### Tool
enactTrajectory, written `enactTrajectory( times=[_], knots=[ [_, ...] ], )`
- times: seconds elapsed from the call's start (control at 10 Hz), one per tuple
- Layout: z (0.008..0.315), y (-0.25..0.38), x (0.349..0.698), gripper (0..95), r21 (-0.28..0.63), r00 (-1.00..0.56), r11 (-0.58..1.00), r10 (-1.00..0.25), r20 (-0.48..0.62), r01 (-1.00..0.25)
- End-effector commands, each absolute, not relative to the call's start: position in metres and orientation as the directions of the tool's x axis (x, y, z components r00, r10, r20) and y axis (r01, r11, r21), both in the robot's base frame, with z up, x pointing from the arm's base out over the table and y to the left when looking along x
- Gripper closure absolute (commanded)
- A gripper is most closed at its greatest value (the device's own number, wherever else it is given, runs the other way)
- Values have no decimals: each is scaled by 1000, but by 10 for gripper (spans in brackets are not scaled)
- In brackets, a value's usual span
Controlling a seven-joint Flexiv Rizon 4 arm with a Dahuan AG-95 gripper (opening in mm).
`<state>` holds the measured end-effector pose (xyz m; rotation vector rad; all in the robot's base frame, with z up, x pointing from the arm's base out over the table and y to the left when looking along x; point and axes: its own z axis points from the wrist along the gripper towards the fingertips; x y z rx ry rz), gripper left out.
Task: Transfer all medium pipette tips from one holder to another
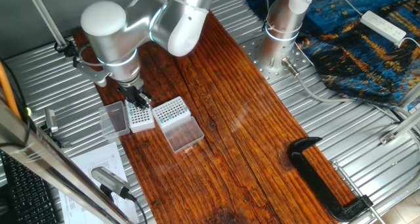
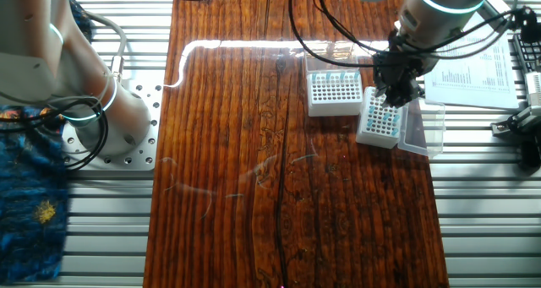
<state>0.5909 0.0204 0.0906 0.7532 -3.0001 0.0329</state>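
Gripper (image 2: 394, 92) hangs right over the white-sided rack (image 2: 378, 122), fingertips down at its upper edge, approx 12 o'clock on the grid top in the other fixed view. In one fixed view the black gripper (image 1: 137, 100) sits on the rack (image 1: 140, 118) at about its 1 o'clock corner, covering pt of the holes. Can't tell if the jaws are spread or pinching a tip; fingers too dark and small in both views.

Teal tips (image 2: 382, 116) show as dots across the white-sided rack's grid, directly below and at 6 o'clock of the fingertips. Its smoky lid (image 2: 423, 127) lies open flat at 3 o'clock of the rack in that view, over the board edge.

Other white-sided rack (image 2: 335, 92) sits just beside, at approx 9 to 10 o'clock of the gripper, the 2 racks nearly touching at a corner. In one fixed view this rack (image 1: 170, 111) is at 3 o'clock of the gripper w/ its clear lid (image 1: 183, 133) folded out at 5 o'clock. A few teal dots along its far row, count unclear

Both racks rest on the dark wood board (image 2: 254, 178)
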Motion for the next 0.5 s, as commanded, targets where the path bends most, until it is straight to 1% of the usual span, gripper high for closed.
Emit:
enactTrajectory(
  times=[0.1, 0.5],
  knots=[
    [90, 18, 591, 760, -13, -871, 872, -489, 44, -490],
    [89, 18, 590, 760, -8, -866, 867, -497, 49, -498]
  ],
)
